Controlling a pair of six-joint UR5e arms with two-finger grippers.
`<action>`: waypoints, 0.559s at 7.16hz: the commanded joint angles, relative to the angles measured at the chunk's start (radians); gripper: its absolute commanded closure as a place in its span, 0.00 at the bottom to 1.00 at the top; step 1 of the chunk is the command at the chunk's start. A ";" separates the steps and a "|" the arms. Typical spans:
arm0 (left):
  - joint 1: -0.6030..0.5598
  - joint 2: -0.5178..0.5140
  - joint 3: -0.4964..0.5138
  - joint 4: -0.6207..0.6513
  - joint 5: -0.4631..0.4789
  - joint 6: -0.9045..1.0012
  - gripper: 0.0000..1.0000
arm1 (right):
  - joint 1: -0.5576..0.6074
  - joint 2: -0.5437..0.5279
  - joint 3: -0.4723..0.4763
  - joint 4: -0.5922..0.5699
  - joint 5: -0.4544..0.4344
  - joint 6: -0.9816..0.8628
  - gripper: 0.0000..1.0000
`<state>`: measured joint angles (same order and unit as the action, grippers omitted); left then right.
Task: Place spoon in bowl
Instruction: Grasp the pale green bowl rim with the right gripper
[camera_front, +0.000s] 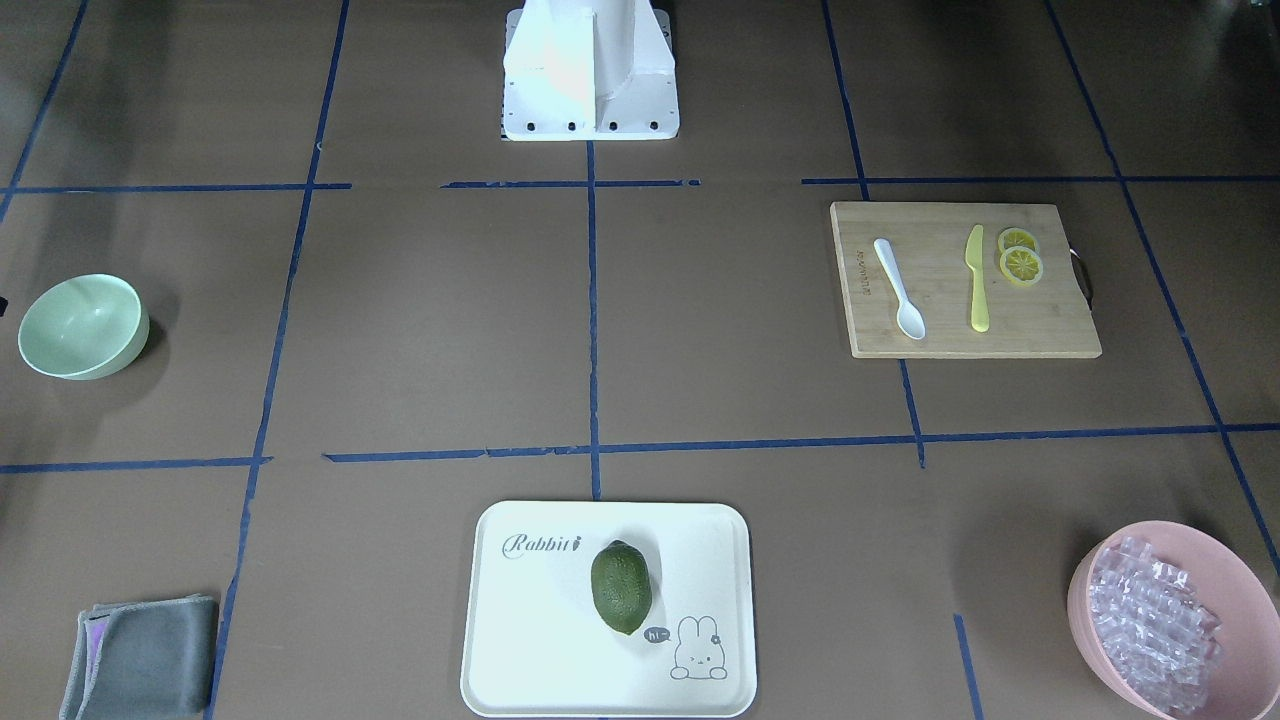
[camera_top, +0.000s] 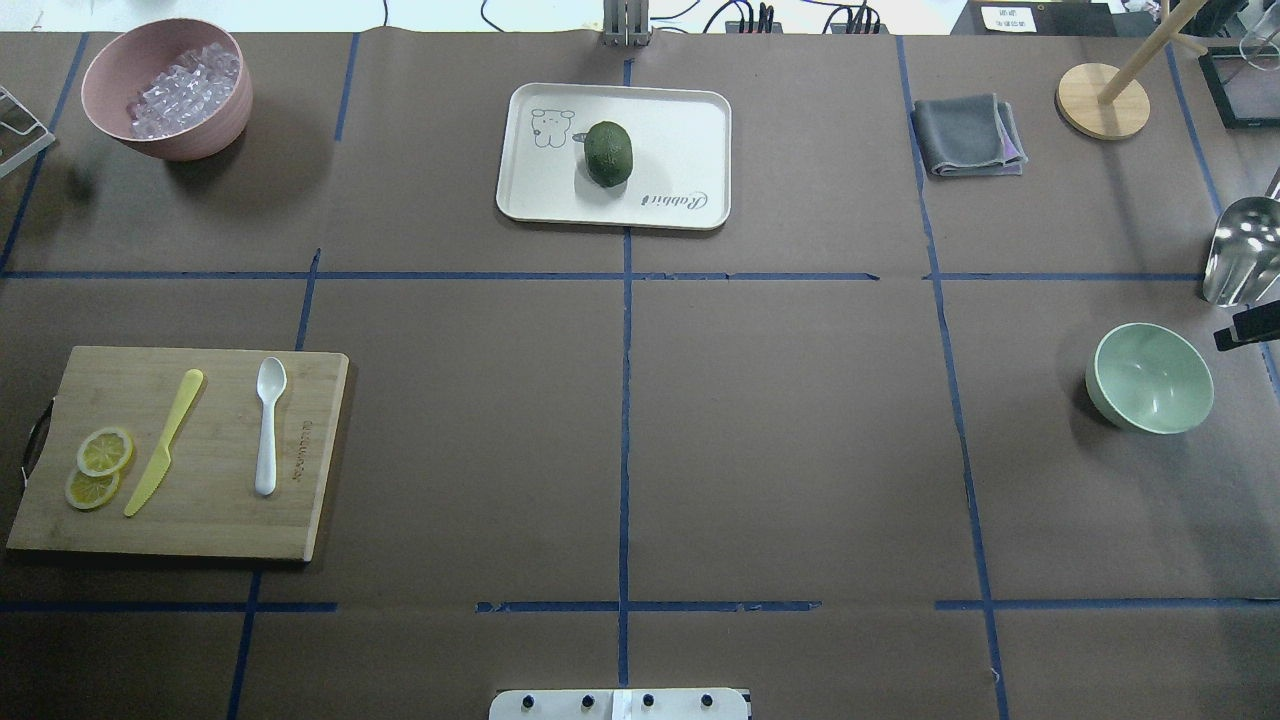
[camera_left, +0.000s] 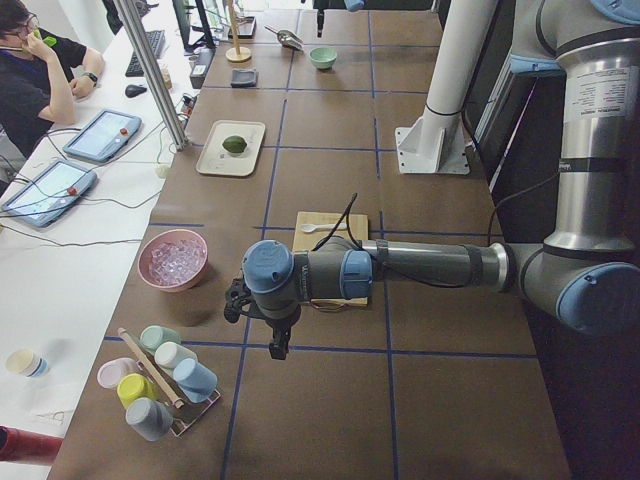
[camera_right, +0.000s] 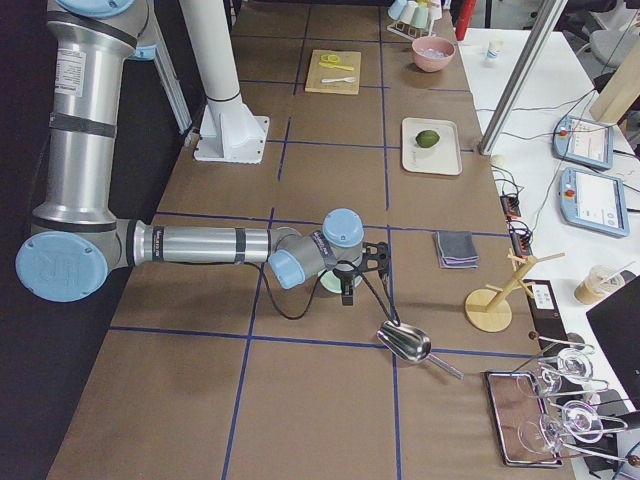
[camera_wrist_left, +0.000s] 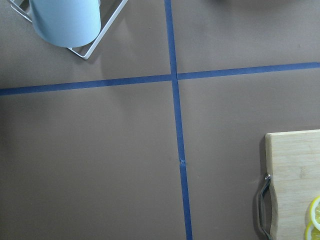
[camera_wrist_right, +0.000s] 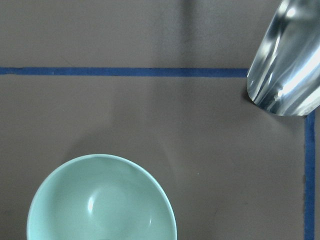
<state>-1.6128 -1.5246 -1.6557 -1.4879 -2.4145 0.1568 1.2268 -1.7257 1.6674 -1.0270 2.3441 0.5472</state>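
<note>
The white spoon (camera_front: 898, 288) lies on a wooden cutting board (camera_front: 1040, 335), beside a yellow knife (camera_front: 977, 280); it also shows in the overhead view (camera_top: 268, 425). The mint-green bowl (camera_top: 1150, 378) stands empty at the far right of the overhead view and shows in the right wrist view (camera_wrist_right: 100, 200). My left gripper (camera_left: 278, 340) hangs past the board's outer end, seen only in the left side view; it is open. My right gripper (camera_right: 347, 288) hovers by the bowl; it is open. Neither wrist view shows fingers.
Two lemon slices (camera_front: 1020, 262) lie on the board. A pink bowl (camera_top: 170, 140) of clear pieces, a white tray (camera_top: 670, 130) with a green avocado (camera_top: 608, 153), a grey cloth (camera_top: 965, 135), a metal scoop (camera_top: 1240, 250) and a cup rack (camera_left: 160, 380) stand around.
</note>
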 joint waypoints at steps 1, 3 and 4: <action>-0.001 0.000 0.005 0.000 0.000 0.003 0.00 | -0.055 0.000 -0.017 0.002 -0.002 -0.001 0.00; -0.001 0.001 0.001 0.000 0.000 0.003 0.00 | -0.088 0.015 -0.064 0.005 -0.012 -0.001 0.00; -0.001 0.001 -0.003 0.000 0.000 0.003 0.00 | -0.092 0.034 -0.083 0.002 -0.012 0.003 0.02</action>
<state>-1.6137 -1.5239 -1.6550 -1.4880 -2.4145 0.1594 1.1453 -1.7095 1.6099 -1.0234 2.3342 0.5472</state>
